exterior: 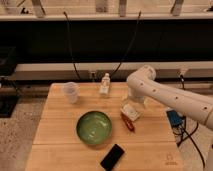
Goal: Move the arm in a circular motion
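The arm is large and white, made of thick rounded segments with small dark dots. It reaches in from the right edge, bends at a bulky elbow and points down over the right part of the wooden table. Its white gripper hangs well above the table top, next to a red-orange packet.
On the table stand a green bowl, a clear plastic cup, a small white bottle and a black phone near the front edge. Dark cables hang behind the table. A blue object lies on the floor at right.
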Controlling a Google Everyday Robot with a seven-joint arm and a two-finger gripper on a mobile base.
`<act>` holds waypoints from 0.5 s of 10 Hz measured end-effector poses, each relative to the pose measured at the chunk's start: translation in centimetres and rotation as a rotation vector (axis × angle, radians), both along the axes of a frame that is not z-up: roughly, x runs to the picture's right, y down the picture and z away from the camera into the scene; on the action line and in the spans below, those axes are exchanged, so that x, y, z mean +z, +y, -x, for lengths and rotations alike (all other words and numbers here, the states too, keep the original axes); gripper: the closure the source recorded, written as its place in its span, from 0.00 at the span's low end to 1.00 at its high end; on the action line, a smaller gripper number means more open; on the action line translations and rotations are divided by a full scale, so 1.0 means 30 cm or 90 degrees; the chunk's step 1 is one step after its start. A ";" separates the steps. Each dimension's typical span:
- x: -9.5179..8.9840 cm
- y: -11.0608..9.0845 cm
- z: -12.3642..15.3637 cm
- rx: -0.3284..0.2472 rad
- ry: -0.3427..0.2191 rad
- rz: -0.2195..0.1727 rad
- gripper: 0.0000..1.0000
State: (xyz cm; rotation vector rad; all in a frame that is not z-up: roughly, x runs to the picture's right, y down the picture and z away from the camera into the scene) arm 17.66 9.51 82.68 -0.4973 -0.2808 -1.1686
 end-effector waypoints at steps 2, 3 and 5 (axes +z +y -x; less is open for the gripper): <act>-0.003 0.007 -0.001 -0.001 -0.001 0.004 0.20; -0.005 0.010 0.006 0.000 -0.002 0.007 0.20; -0.007 0.010 0.026 0.000 -0.006 0.010 0.20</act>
